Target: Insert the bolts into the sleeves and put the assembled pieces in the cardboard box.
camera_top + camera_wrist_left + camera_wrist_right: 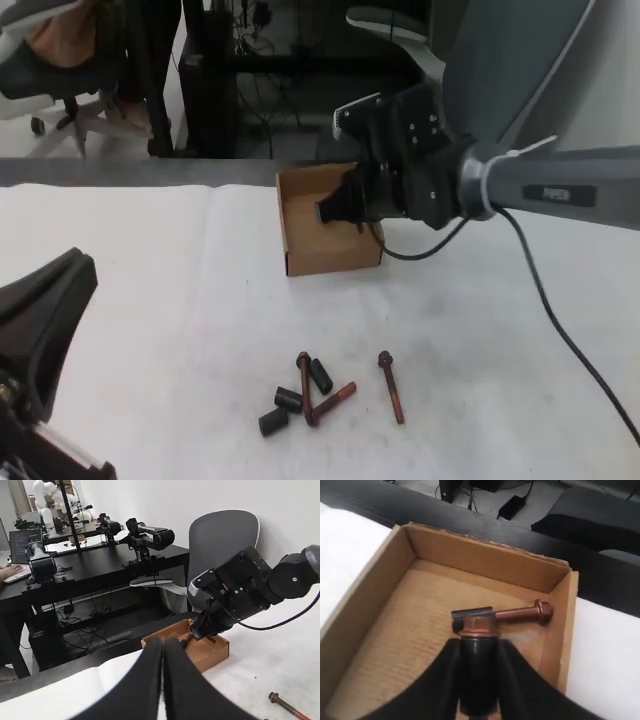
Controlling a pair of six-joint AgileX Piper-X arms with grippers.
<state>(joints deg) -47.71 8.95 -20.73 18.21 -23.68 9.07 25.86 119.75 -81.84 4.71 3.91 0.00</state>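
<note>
Right gripper (pixel 479 650): fingers clamped on assembled bolt-and-sleeve (pixel 478 626), over cardboard box (pixel 485 562) at far edge of worktop (pixel 150 300), above finished piece (pixel 520 614) lying inside. Advice: lower near floor, release beside it. Left gripper (pixel 163 650): fingers pressed together, empty.

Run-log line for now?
right gripper shut on sleeved copper bolt over brown cardboard box | one assembled piece inside | left gripper shut | loose bolts, sleeves on bench
</note>
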